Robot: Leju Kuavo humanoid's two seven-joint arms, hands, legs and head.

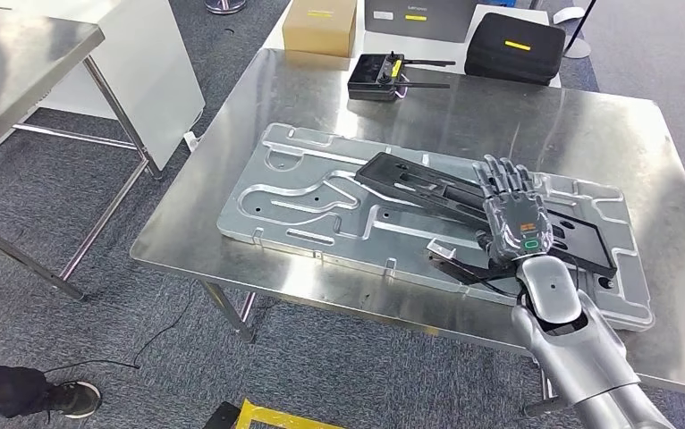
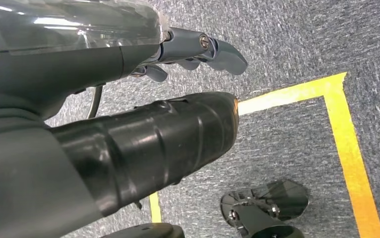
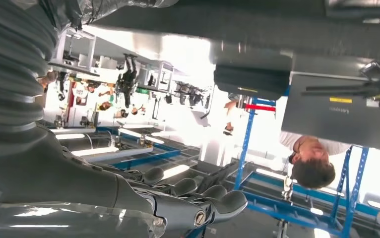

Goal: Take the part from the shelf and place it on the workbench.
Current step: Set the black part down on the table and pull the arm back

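From the head view you see the right hand (image 1: 511,214) stretched flat, fingers apart, over the black part (image 1: 428,186), which lies on the grey tray (image 1: 276,192) on the workbench (image 1: 545,121). Your left wrist view shows the left hand (image 2: 143,124) above carpet, holding nothing, fingers loosely extended.

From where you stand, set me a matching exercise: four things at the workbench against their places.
Things:
1. black part
2. cardboard box
3. black case
4. right hand

Places:
A. beyond the far edge, left
B. beyond the far edge, right
C. lying on the metal plate
D. above the black part's near end

Pairs: 1-C, 2-A, 3-B, 4-D
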